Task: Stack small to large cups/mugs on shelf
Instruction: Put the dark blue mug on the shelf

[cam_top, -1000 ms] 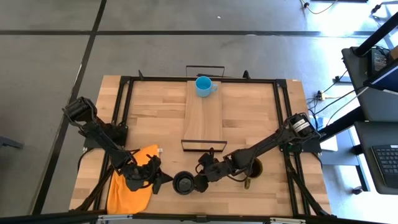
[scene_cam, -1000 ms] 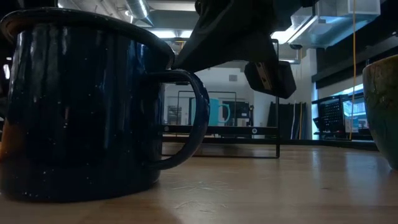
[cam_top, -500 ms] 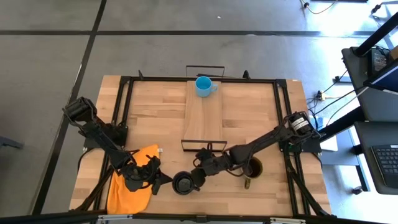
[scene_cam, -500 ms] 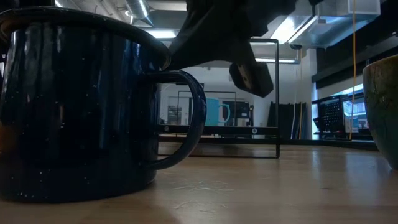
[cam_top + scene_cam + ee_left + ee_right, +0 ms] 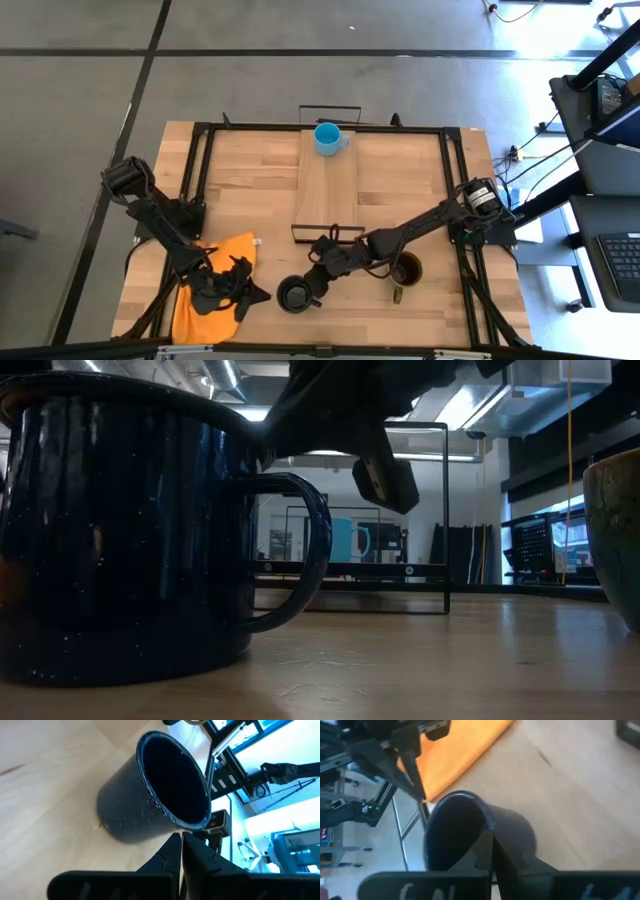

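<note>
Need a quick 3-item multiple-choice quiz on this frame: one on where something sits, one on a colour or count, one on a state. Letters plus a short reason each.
1. Where is the light-blue cup?
A. on the far end of the shelf
B. on the orange cloth
C. inside the black cup

2. How many cups show in the high view?
A. two
B. three
C. four

3. How are the right gripper's fingers?
A. wide open around the olive-yellow cup
B. shut, at the black cup's rim
C. open above the shelf

Answers:
1. A: the high view shows it on the plank's far end, away from both arms.
2. B: blue on the shelf, black and olive-yellow on the table's near half.
3. B: the right wrist view shows the fingers pressed together right at the black cup's rim. The left gripper, also shut, sits beside that cup over the cloth's edge.
</note>
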Controlling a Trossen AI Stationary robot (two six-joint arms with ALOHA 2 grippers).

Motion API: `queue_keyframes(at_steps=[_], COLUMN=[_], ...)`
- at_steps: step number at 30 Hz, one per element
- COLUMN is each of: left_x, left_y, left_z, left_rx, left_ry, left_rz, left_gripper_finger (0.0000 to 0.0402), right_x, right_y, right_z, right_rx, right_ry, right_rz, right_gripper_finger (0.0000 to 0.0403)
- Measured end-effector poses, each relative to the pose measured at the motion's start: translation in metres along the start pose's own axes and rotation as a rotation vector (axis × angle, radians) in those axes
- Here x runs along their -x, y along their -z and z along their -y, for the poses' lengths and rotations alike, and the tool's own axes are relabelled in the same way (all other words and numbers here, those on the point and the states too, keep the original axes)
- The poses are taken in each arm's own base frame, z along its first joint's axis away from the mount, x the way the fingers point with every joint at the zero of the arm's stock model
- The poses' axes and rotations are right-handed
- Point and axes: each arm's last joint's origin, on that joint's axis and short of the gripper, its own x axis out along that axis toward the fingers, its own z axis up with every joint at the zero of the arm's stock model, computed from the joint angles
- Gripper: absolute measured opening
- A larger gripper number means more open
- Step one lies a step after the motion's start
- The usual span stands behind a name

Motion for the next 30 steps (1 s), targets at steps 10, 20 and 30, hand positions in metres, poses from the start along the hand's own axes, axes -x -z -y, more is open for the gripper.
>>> queue_keyframes(at_steps=[10, 20, 30], left_x=[0.005, 0.006, 0.006], left_y=[0.001, -0.003, -0.005], left_z=[0.01, 0.021, 0.021], left_rx=[0.006, -0.019, -0.007], left_ry=[0.073, 0.153, 0.144], left_rz=[0.075, 0.116, 0.148], left_gripper_finger=[0.0008, 0.0008, 0.0008], right_x=[0.009, 0.061, 0.069], right_y=[-0.016, -0.04, -0.035], right_z=[-0.037, -0.081, -0.086], right_rx=[0.148, 0.209, 0.177], right_ry=[-0.377, -0.97, -0.98], right_rz=[0.215, 0.667, 0.784], right_gripper_finger=[0.0012, 0.0012, 0.0012])
